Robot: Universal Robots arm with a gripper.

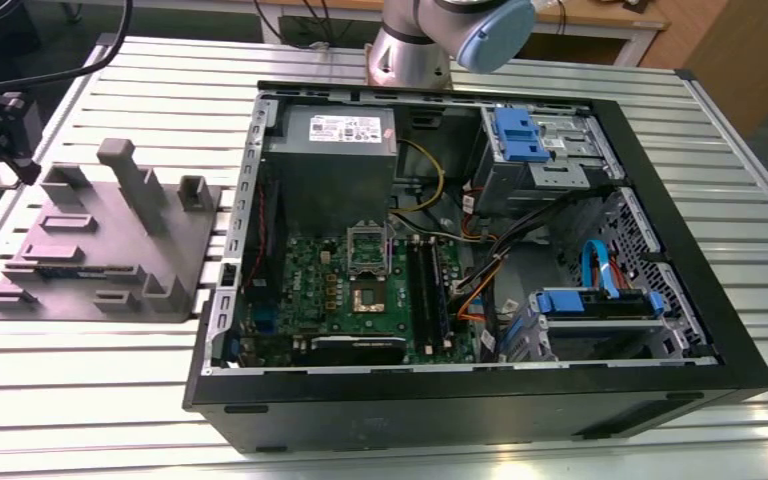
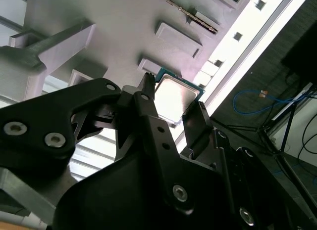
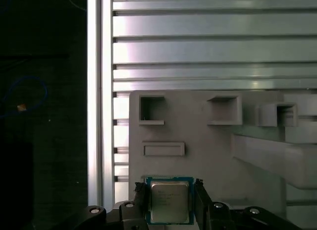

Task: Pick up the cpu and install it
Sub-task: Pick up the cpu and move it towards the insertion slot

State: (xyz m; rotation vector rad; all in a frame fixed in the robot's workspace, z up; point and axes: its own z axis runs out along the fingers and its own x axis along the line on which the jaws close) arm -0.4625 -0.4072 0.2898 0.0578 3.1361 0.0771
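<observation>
Gripper (image 3: 170, 190), clamped on the cpu (image 2: 176, 97): we judge pick-up in hand; socket (image 1: 368, 292), four o'clock from it in the exterior view, wants level carriage.

**Table** (image 1: 104, 400): silvery metal. The top is made of long parallel ribbed slats with dark grooves between them. In the first wrist view a pale rail runs along one edge.

Lying directly on it:

1. **Fixture** (image 1: 91, 270): grey moulded block with raised posts, ledges and square pockets. It sits toward the exterior view's left, near the table's edge and just beside the case.
2. **Case** (image 1: 491, 405): black computer box lying on its side, open face up, with board and cables exposed. It covers the middle and the exterior view's right.
3. **Arm base** (image 1: 408, 60): silvery column at the far edge, behind the case.
</observation>
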